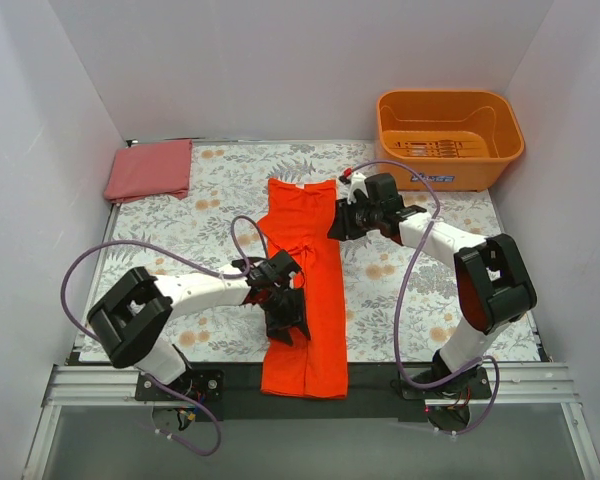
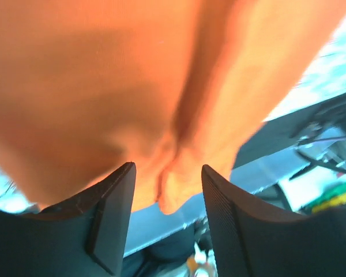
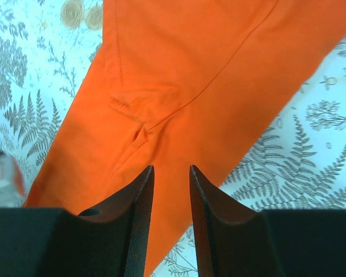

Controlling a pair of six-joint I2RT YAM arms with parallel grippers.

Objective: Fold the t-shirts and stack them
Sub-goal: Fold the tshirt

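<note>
Your orange-red t-shirt (image 1: pixel 325 320) lies as a long narrow strip down the middle of the table (image 1: pixel 180 230), collar end toward the far side. Its hem end spills over the near edge onto the black rail (image 1: pixel 380 380), and a bunched wrinkle sits about halfway along. The left gripper (image 1: pixel 285 325) is on the strip's left edge. In its wrist view the jaws stand apart with a hanging lump of orange cloth between them, clear of at least one finger, so nothing is clamped. The right gripper (image 1: pixel 342 222) sits at the shirt's right edge near the collar, its jaws only a narrow way apart over flat cloth and holding nothing that shows. The duller pinkish-red shirt (image 1: pixel 148 170) waits folded in the far left corner, well apart, and the orange tub (image 1: pixel 450 135) stands at far right. Watch three things. If you close the left jaws on that lump you will likely catch uneven layers and skew the fold. Any pull toward you could slide the overhanging hem off the table or snag it on the rail. The right jaws look too close together to take a good bite.
</note>
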